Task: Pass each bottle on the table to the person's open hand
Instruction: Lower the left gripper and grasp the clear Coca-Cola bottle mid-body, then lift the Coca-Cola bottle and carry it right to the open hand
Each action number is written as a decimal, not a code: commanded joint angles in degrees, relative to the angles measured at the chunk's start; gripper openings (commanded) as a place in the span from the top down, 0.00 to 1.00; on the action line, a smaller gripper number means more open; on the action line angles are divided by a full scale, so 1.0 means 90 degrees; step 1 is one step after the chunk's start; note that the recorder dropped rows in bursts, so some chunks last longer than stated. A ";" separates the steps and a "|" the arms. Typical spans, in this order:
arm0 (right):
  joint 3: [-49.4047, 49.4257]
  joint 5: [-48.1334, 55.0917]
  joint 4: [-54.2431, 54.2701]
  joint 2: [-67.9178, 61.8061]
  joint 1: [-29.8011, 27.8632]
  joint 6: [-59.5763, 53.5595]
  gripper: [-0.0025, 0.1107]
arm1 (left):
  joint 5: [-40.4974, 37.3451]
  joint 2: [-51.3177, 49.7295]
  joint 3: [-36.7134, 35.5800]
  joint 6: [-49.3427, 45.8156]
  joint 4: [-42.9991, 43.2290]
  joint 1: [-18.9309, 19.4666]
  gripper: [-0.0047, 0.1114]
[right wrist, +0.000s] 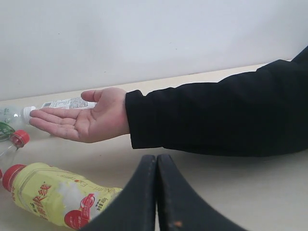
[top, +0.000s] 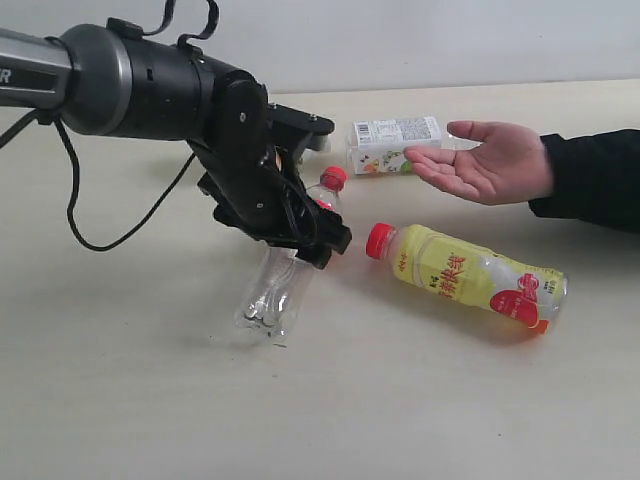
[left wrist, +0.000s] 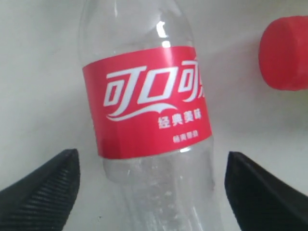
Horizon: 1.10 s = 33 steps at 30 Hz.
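A clear cola bottle (top: 272,292) with a red label (left wrist: 147,106) and red cap (top: 333,178) lies on its side on the table (top: 120,400). My left gripper (top: 305,235) straddles its middle, open, and in the left wrist view its fingers (left wrist: 48,187) stand apart from the bottle's sides. The yellow juice bottle (top: 470,275) lies on its side to the right, with its red cap (left wrist: 284,53) near the cola. A bottle with a white-and-green label (top: 395,140) lies behind the person's open hand (top: 490,160). My right gripper (right wrist: 156,159) is shut and empty, near the yellow bottle (right wrist: 53,197).
The person's black sleeve (right wrist: 216,115) reaches in from the right, with the palm (right wrist: 82,120) held up above the table. A black cable (top: 75,210) hangs from the left arm. A pale wall (right wrist: 144,38) runs behind the table's far edge.
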State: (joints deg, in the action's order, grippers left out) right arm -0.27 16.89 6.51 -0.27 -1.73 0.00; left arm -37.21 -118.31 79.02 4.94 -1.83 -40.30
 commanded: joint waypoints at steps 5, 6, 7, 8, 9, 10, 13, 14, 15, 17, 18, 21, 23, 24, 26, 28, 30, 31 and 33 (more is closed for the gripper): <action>0.0030 -0.0067 -0.0059 0.0030 -0.0032 0.0000 0.98 | 0.0050 -0.0373 0.0029 0.0047 -0.0031 -0.0032 0.29; 0.0030 -0.0067 -0.0059 0.0030 -0.0032 0.0000 0.98 | 0.0034 -0.0376 0.0029 0.0047 -0.0031 -0.0032 0.29; 0.0030 -0.0067 -0.0059 0.0030 -0.0032 0.0000 0.98 | 0.0004 -0.0376 0.0029 0.0047 -0.0031 -0.0032 0.30; 0.0030 -0.0067 -0.0059 0.0030 -0.0032 0.0000 0.98 | -0.0019 -0.0376 0.0029 0.0047 -0.0031 -0.0032 0.33; 0.0030 -0.0067 -0.0059 0.0030 -0.0032 0.0000 0.98 | -0.0048 -0.0376 0.0029 0.0047 -0.0031 -0.0032 0.36; 0.0030 -0.0067 -0.0059 0.0030 -0.0032 0.0000 0.98 | -0.0048 -0.0376 0.0029 0.0047 -0.0031 -0.0032 0.43; 0.0030 -0.0067 -0.0059 0.0030 -0.0032 0.0000 0.98 | -0.0058 -0.0376 0.0029 0.0047 -0.0031 -0.0032 0.69; 0.0030 -0.0067 -0.0059 0.0030 -0.0032 0.0000 0.98 | -0.0058 -0.0376 0.0029 0.0047 -0.0031 -0.0032 0.77; 0.0030 -0.0067 -0.0059 0.0030 -0.0032 0.0000 0.98 | -0.0091 -0.0376 0.0029 0.0047 -0.0031 -0.0032 0.84; 0.0030 -0.0067 -0.0059 0.0030 -0.0032 0.0000 0.98 | -0.0186 -0.0376 0.0029 0.0047 -0.0031 -0.0032 0.96; 0.0030 -0.0067 -0.0059 0.0030 -0.0032 0.0000 0.98 | -0.0284 -0.0376 0.0029 0.0047 -0.0031 -0.0032 0.96; 0.0030 -0.0067 -0.0059 0.0030 -0.0032 0.0000 0.98 | -0.0489 -0.0376 0.0029 0.0199 -0.0031 -0.0032 0.96; 0.0030 -0.0067 -0.0059 0.0030 -0.0032 0.0000 0.98 | -0.0527 -0.0318 0.0029 0.0370 -0.0031 -0.0032 0.96; 0.0030 -0.0067 -0.0059 0.0030 -0.0032 0.0000 0.98 | -0.0570 -0.0238 0.0029 0.0503 -0.0031 -0.0032 0.96; 0.0030 -0.0067 -0.0059 0.0030 -0.0032 0.0000 0.98 | -0.0627 -0.0042 0.0029 0.0663 -0.0031 -0.0032 0.96; 0.0030 -0.0067 -0.0059 0.0030 -0.0032 0.0000 0.98 | -0.0696 0.0196 0.0029 0.0695 -0.0031 -0.0032 0.96; 0.0030 -0.0067 -0.0059 0.0030 -0.0032 0.0000 0.98 | -0.0743 0.0468 0.0029 0.0868 -0.0031 -0.0032 0.96; 0.0030 -0.0067 -0.0059 0.0030 -0.0032 0.0000 0.98 | -0.0786 0.0636 0.0029 0.0970 -0.0031 -0.0032 0.96; 0.0030 -0.0067 -0.0059 0.0030 -0.0032 0.0000 0.98 | -0.0813 0.0902 0.0029 0.1207 -0.0044 -0.0088 0.96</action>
State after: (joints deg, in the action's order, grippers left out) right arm -0.27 16.89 6.51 -0.27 -1.73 0.00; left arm -44.15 -112.77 79.24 13.63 -1.83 -40.30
